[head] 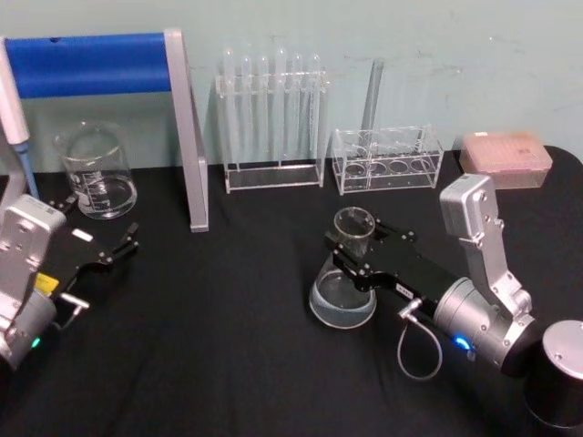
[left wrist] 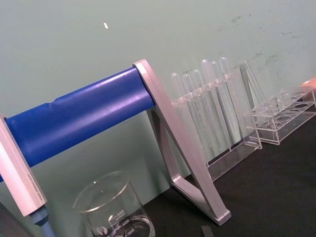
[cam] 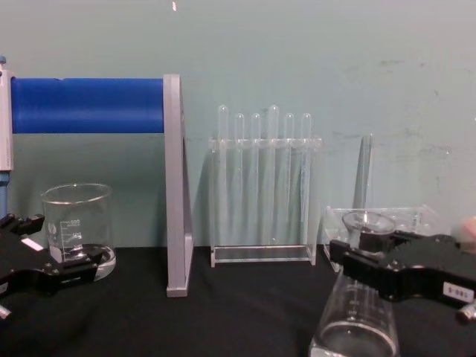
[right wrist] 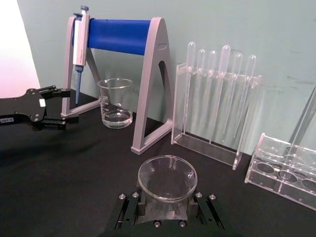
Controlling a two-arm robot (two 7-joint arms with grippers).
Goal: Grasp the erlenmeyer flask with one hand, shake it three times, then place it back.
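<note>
— Where's the erlenmeyer flask (head: 344, 291)?
— Right of the blue-barred stand (head: 187, 137): clear conical glass, right gripper (head: 355, 244) clamped round its narrow neck.
— And the left gripper (right wrist: 61, 106)?
— Left of that stand (beside the beaker (head: 96, 173)), fingers spread. Matte black cloth (head: 228, 346), teal wall (head: 410, 36).

A blue bar (left wrist: 79, 118) rests atop a grey stand (left wrist: 190, 163), with a beaker (left wrist: 111, 207) beneath. Past the stand are a tube rack (left wrist: 212, 113) and a lower rack (left wrist: 284, 116), on a black table (left wrist: 266, 197).
</note>
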